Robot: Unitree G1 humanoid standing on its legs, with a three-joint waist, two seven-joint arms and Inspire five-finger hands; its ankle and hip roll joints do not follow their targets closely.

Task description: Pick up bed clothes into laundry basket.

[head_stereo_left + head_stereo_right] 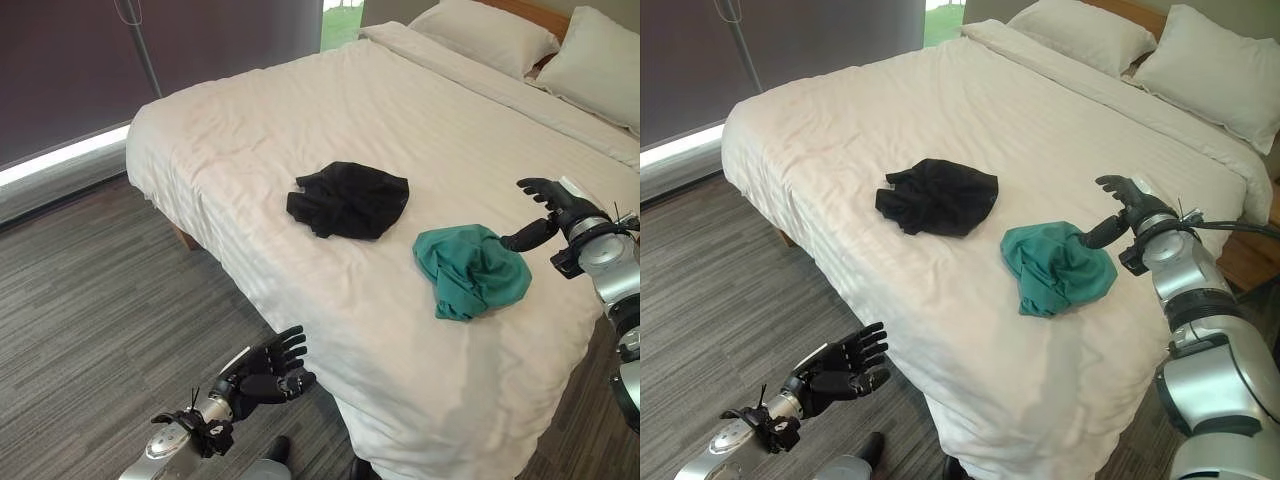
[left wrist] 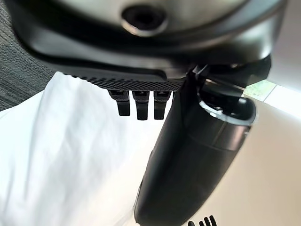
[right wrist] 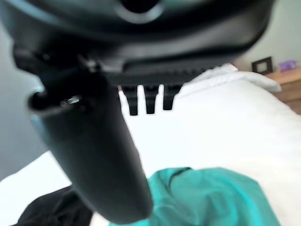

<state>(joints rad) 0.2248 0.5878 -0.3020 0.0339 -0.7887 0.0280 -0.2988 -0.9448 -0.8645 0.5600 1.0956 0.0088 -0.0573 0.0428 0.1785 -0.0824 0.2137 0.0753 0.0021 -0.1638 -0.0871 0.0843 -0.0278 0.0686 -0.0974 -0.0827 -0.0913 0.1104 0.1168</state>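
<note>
A wide bed (image 1: 300, 110) with a white sheet carries two crumpled pieces of clothing, both in its half nearer to the foot. The black garment (image 1: 348, 199) lies about in the middle of the mattress, well away from every edge. The teal garment (image 1: 472, 270) lies near it, closer to the bed's right side; the two pieces are apart and do not touch. The right hand (image 1: 1124, 207) hangs over the sheet just beside the teal garment, on the side toward the pillows (image 1: 545, 45), with its fingers straight and spread and the thumb (image 1: 528, 235) reaching to the rim of the cloth; it holds nothing. The left hand (image 1: 268, 370) is off the bed, above the grey floor (image 1: 90, 300) just in front of the foot edge, near the corner of the mattress, with fingers relaxed and apart, also with nothing in it. Two white pillows rest at the head end.
</note>
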